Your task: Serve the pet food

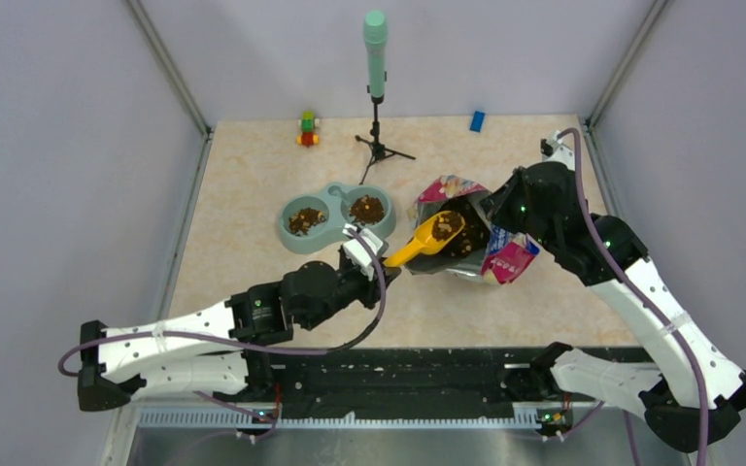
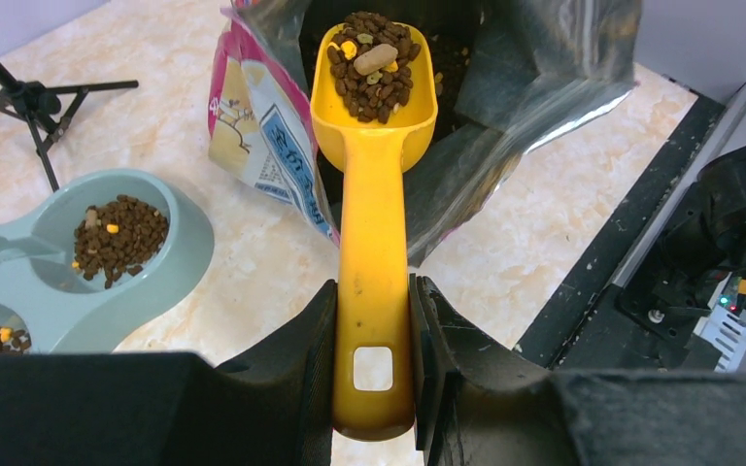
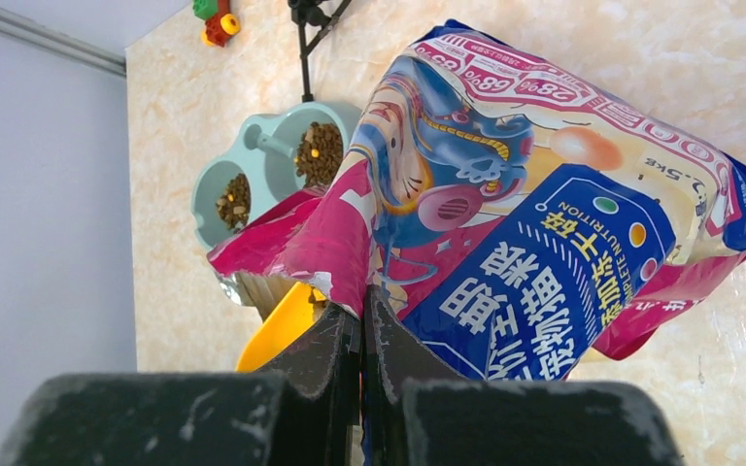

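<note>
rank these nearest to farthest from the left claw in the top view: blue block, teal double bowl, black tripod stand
1. Pale teal plastic double bowl, just beyond the left claw.
2. Black tripod stand holding a green microphone, farther back, mid-table.
3. Small blue block, at the far edge, right side.

Bright, even light casts soft shadows; the near fingers [image 2: 287, 379] look slightly blurred.

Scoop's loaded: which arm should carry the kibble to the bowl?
Left. The left gripper clamps the scoop full of kibble, and the bowl lies close by. The right gripper is shut on the bag edge.
</note>
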You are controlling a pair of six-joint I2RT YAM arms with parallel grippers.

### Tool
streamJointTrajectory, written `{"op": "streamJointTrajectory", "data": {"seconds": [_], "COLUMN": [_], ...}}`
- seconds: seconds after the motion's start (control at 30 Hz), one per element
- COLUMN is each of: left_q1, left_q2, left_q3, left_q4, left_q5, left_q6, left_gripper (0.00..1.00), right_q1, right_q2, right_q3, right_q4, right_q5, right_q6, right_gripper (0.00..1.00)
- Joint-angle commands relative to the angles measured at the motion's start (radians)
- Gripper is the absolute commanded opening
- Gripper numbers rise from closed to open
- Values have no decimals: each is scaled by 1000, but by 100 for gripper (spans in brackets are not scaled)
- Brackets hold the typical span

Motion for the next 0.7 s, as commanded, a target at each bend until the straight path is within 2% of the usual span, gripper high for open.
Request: {"op": "streamJointTrajectory", "data": {"seconds": [0.0, 0.43, 0.63, 0.67], "left_q1": [-5, -7, -7, -9], "left_q2": [-47, -93, -80, -76], "left_q3": [63, 49, 2, -17], "left_q4": [24, 9, 89, 142], "left_q5": [14, 41, 18, 9], "left_q6": [29, 18, 5, 16], "left_gripper": [0, 0, 0, 0], "right_q1": [-8, -8, -8, -8], "right_q2": [-3, 0, 4, 3], "right_q3": [60, 64, 67, 67], "right_q4": [13, 11, 8, 7], "right_q5": [31, 34, 31, 35], "right_q6": [-24, -24, -22, -23], "right_gripper": [0, 0, 0, 0]}}
